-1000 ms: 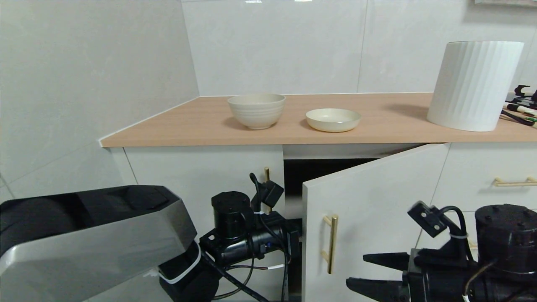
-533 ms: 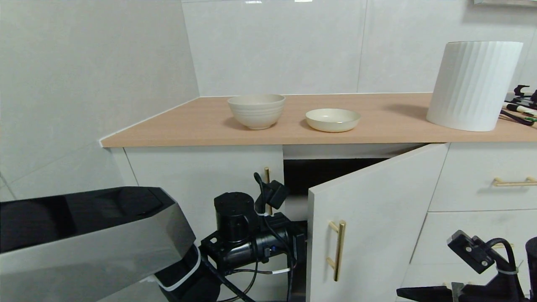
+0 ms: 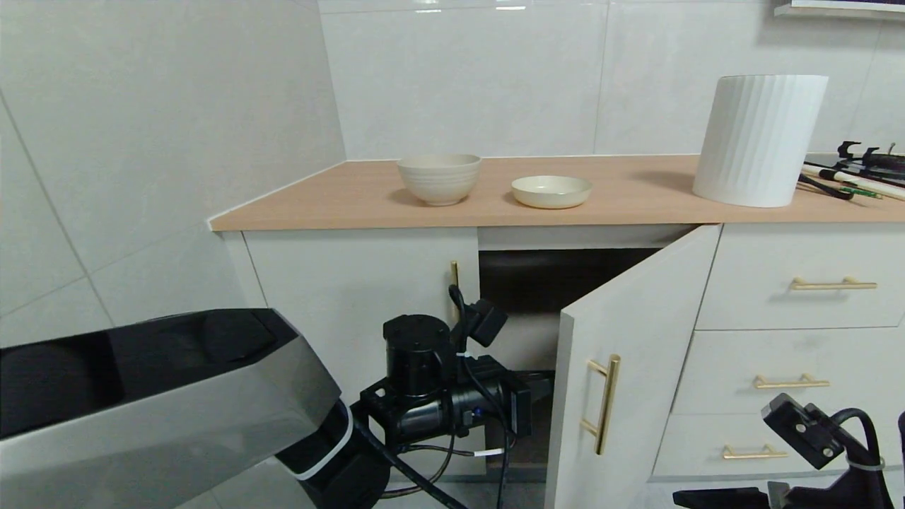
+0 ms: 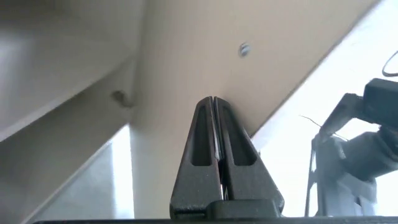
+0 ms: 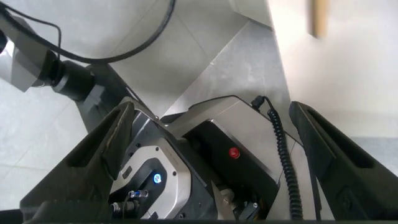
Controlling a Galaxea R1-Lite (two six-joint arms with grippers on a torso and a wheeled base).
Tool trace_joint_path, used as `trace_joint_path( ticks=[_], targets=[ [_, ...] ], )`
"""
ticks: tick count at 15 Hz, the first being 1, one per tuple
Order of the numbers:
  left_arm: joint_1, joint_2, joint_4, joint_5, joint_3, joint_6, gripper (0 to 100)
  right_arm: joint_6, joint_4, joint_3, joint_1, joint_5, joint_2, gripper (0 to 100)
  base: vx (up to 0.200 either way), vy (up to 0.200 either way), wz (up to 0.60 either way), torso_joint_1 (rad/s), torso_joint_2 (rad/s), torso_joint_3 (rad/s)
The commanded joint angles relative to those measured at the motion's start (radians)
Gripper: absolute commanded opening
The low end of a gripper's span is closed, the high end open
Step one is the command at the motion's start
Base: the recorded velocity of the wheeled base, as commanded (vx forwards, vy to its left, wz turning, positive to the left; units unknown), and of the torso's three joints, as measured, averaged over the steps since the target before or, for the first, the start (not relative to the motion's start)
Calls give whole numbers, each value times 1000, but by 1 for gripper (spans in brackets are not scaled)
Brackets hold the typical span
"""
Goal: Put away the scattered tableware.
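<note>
The head camera has drawn back, and the cabinet door (image 3: 636,332) gapes wider. Toward the counter's (image 3: 318,208) left end sits the bowl (image 3: 439,179), with the shallow dish (image 3: 551,191) near its right, apart. The left wrist view adds the left gripper (image 4: 214,106), pinched closed and empty. The right wrist view adds the right gripper (image 5: 211,107), spread wide and empty.

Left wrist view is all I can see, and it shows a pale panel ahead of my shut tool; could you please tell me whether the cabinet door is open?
Observer: Yes, the cabinet door stands swung out, with a dark opening behind it.
Operator: Thank you. Where is the tableware?
Observer: A bowl and a shallow dish sit apart on the counter, above that opening.
Operator: And how is the right tool?
Observer: The right tool is open and holds nothing.
</note>
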Motion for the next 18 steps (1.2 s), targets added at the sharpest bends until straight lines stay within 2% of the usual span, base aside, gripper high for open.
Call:
trace_joint_path(
  ticks=[1,6,11,14,17,18],
  targets=[
    [-2,1,33,3,-34,0,0,0,-1,5,-1,0,3,100,0,0,0,0,0,0],
    [-4,-9,137,3,-112,-1,0,0,-1,5,1,0,3,100,0,0,0,0,0,0],
    [-2,-5,217,3,-194,-1,0,0,-1,6,3,0,3,100,-200,0,0,6,6,1],
    [-5,4,255,3,-241,-1,0,0,-1,8,3,0,0,100,0,0,0,0,0,0],
    [-25,18,258,6,-252,-1,0,0,-1,9,7,2,0,100,0,0,0,0,0,0],
    [-38,38,277,7,-283,-1,0,0,-1,9,16,3,0,100,0,0,0,0,0,0]
  ],
)
